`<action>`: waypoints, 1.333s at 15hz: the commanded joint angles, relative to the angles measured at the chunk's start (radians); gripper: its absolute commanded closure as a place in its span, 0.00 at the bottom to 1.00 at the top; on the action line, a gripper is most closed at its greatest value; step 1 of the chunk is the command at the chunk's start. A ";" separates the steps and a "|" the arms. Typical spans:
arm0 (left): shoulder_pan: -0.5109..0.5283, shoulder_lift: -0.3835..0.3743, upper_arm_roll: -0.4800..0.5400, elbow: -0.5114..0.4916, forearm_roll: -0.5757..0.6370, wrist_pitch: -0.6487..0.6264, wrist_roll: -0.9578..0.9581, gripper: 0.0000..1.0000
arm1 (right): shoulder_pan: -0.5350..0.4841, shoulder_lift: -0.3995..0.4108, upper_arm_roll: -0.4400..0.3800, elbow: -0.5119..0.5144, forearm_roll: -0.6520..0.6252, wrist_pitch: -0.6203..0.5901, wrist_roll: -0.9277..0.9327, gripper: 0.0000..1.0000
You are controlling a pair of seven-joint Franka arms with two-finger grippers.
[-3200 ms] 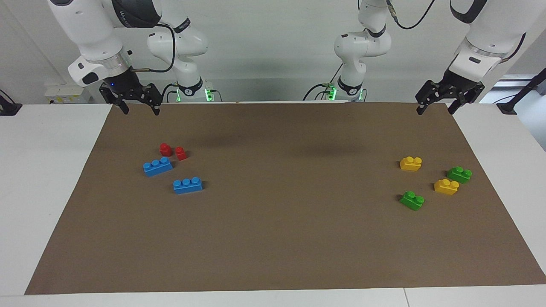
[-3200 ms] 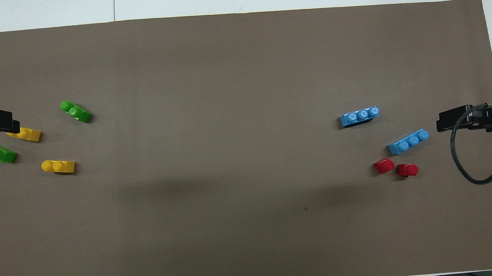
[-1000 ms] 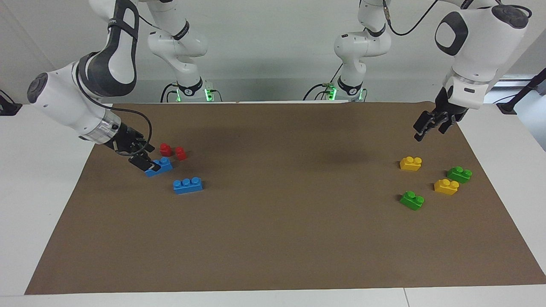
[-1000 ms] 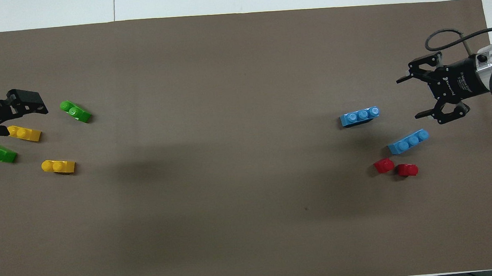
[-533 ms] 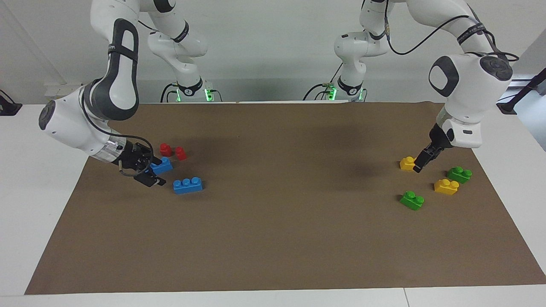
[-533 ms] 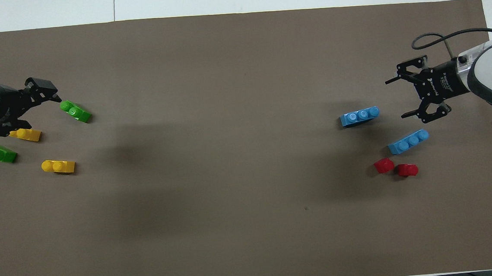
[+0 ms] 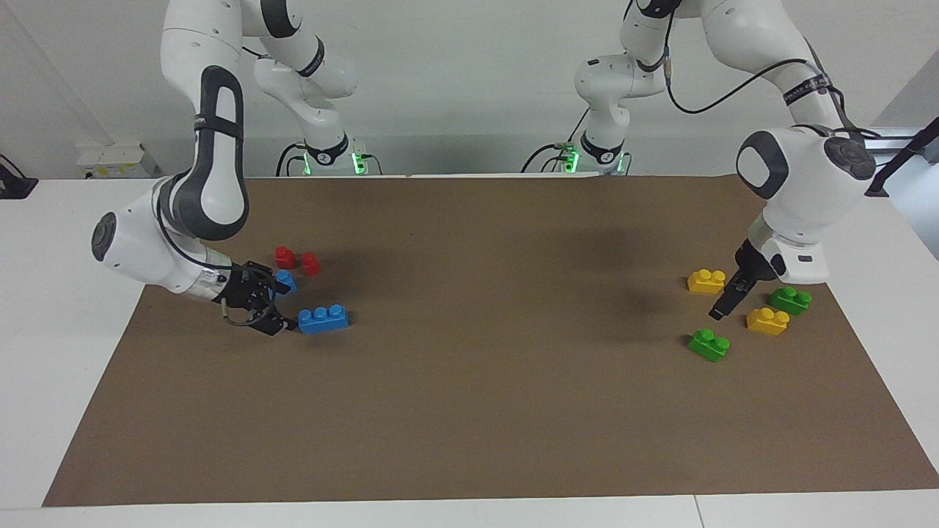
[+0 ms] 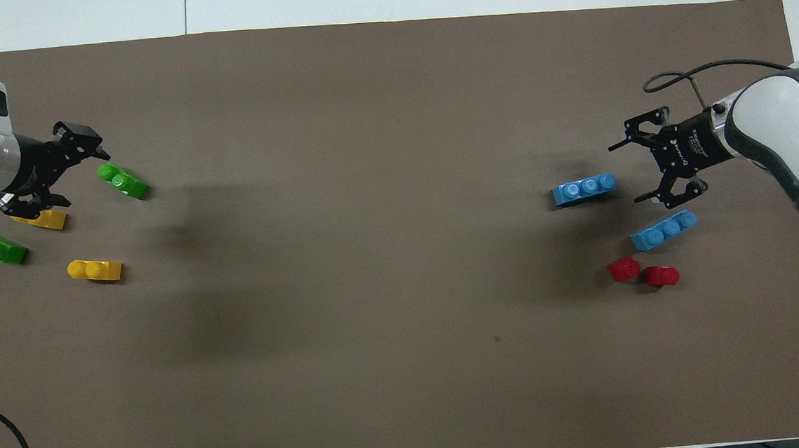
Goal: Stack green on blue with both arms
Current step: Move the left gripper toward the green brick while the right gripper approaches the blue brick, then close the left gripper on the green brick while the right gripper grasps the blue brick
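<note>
Two green bricks lie at the left arm's end; the farther one (image 7: 709, 345) also shows in the overhead view (image 8: 122, 181), the nearer one (image 7: 791, 300) sits toward the mat's edge (image 8: 2, 250). My left gripper (image 7: 722, 304) is open and empty, still well above the mat near the farther green brick (image 8: 85, 180), not touching it. Two blue bricks lie at the right arm's end: the farther one (image 7: 323, 319) (image 8: 583, 188), and the nearer one (image 7: 286, 281) (image 8: 663, 229), partly hidden by the hand. My right gripper (image 7: 285, 302) is open and empty (image 8: 624, 174), at the end of the farther blue brick.
Two yellow bricks (image 7: 706, 281) (image 7: 767, 321) lie among the green ones, close to the left gripper. Two small red bricks (image 7: 285, 257) (image 7: 311, 263) lie nearer to the robots than the blue ones. A brown mat (image 7: 484, 381) covers the table.
Both arms have come down and out over the mat. The right gripper moved up to the farther blue brick, the left gripper up to the farther green brick. No brick has moved.
</note>
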 commanded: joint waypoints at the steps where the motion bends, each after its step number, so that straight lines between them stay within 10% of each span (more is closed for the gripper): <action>1: 0.003 0.101 -0.004 0.088 -0.010 0.008 -0.033 0.00 | -0.001 0.015 0.003 -0.017 0.027 0.031 0.024 0.00; 13: 0.034 0.173 0.000 0.053 -0.002 0.137 -0.046 0.00 | 0.021 0.020 0.006 -0.084 0.040 0.156 -0.001 0.04; 16: 0.033 0.175 0.000 0.016 -0.002 0.175 -0.079 0.00 | 0.021 0.018 0.006 -0.086 0.040 0.154 -0.024 0.26; 20: 0.029 0.175 0.000 0.005 -0.001 0.191 -0.097 0.00 | 0.024 0.018 0.009 -0.072 0.039 0.147 -0.041 1.00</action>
